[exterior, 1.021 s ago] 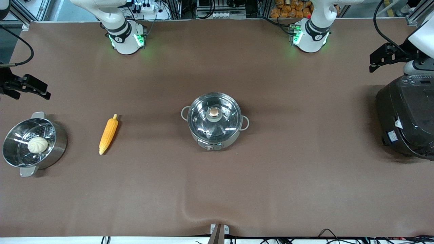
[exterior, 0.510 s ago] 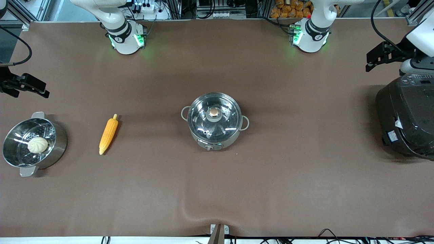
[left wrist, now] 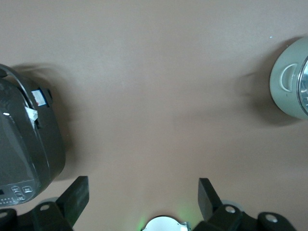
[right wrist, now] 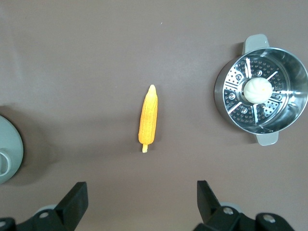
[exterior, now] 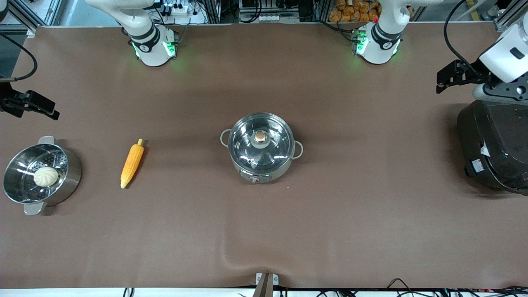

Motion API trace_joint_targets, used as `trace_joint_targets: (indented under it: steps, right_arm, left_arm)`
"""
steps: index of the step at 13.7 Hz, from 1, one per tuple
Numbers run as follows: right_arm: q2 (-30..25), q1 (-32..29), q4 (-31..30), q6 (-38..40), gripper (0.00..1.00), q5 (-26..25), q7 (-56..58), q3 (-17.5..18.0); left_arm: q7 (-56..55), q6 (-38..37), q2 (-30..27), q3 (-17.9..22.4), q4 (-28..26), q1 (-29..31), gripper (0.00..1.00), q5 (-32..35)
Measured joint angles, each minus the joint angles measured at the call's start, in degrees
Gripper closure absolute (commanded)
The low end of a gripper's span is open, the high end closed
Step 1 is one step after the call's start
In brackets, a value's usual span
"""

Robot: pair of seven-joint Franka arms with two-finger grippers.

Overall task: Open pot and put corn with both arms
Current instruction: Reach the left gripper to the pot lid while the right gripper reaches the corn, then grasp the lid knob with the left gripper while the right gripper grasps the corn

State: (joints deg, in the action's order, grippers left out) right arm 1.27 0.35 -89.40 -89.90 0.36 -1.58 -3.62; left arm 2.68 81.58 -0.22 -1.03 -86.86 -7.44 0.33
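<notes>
The steel pot (exterior: 261, 165) stands mid-table with its glass lid (exterior: 272, 150) and tan knob (exterior: 260, 137) on. Its edge shows in the left wrist view (left wrist: 288, 84) and in the right wrist view (right wrist: 7, 149). The corn (exterior: 132, 163) lies flat on the table toward the right arm's end, also in the right wrist view (right wrist: 148, 118). My left gripper (exterior: 445, 80) hangs open and empty over the table by the black cooker (left wrist: 142, 192). My right gripper (exterior: 51, 112) hangs open and empty over the table's right-arm end (right wrist: 140, 195), apart from the corn.
A perforated steamer pot (exterior: 70, 181) holding a white bun (exterior: 45, 176) stands at the right arm's end, beside the corn; both show in the right wrist view (right wrist: 221, 103), (right wrist: 258, 89). A large black cooker (exterior: 495, 144) stands at the left arm's end (left wrist: 24, 144).
My left gripper has moved a little toward the middle of the table and its wrist has turned. My right gripper has barely shifted. Pot and corn have not moved.
</notes>
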Motion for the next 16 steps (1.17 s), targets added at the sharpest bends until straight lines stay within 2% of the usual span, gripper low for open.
trace_joint_targets:
  steps: [3,6,11,14,16]
  right_arm:
    - [0.14,0.06,-5.52,-6.37,0.00,0.05,-0.11,0.32]
    - [0.53,0.07,-13.05,-15.37,0.00,0.06,-0.14,0.33]
    - [4.55,0.19,-28.39,-36.91,0.00,0.11,-0.84,0.38]
    - [9.33,0.19,-31.52,-42.70,0.00,0.11,-2.59,0.31]
    - [11.76,0.20,-32.95,-47.24,0.00,0.20,-4.63,0.33]
  left_arm:
    - [-2.75,1.38,3.65,-1.14,0.66,-2.64,0.00,-0.18]
    - [-10.58,5.07,8.29,-1.67,1.25,-6.77,0.00,-2.18]
    - [-28.18,13.92,17.22,-1.97,2.10,-19.21,0.00,-2.68]
    - [-38.98,21.55,23.17,-1.94,5.22,-25.94,0.00,-2.68]
    - [-41.27,27.55,26.92,-1.83,6.62,-29.14,0.00,-2.68]
